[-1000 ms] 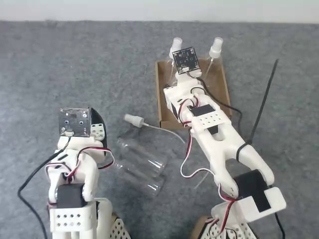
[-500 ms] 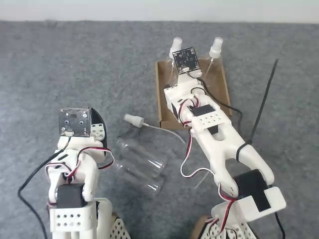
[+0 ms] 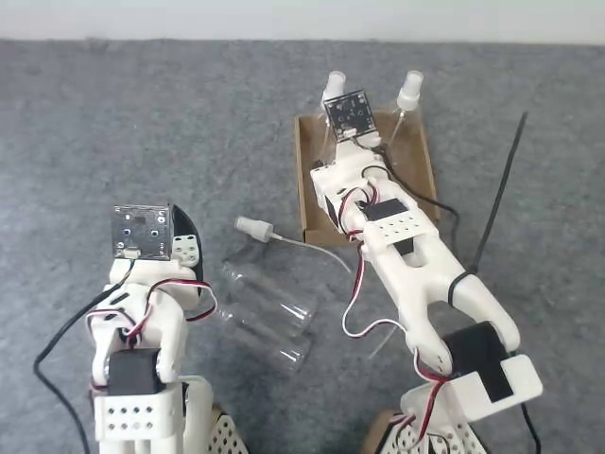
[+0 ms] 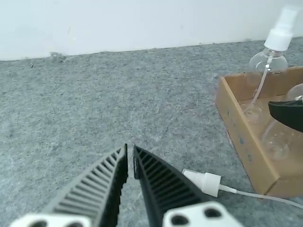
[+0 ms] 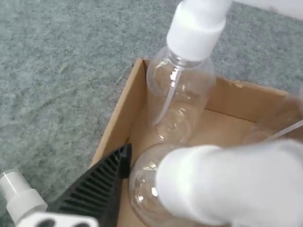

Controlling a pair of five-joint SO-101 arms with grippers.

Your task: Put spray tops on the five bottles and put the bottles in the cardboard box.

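Right gripper (image 5: 142,166) has turned slightly over the box (image 3: 301,180), at a third bottle (image 5: 144,191) inside; its hold cannot be told; left gripper (image 4: 130,158) closed to a slit, empty; uncapped bottles (image 3: 269,312) lie on the carpet (image 3: 142,123), so capping remains

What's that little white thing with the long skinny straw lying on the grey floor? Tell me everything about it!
That is a loose spray top: a small white plastic cap with a nozzle end and a long, thin, see-through tube. It is not on any bottle. It lies on its side on the grey felt, with its tube running past the near corner of the cardboard box. The left gripper is shut nearby and does not touch it.
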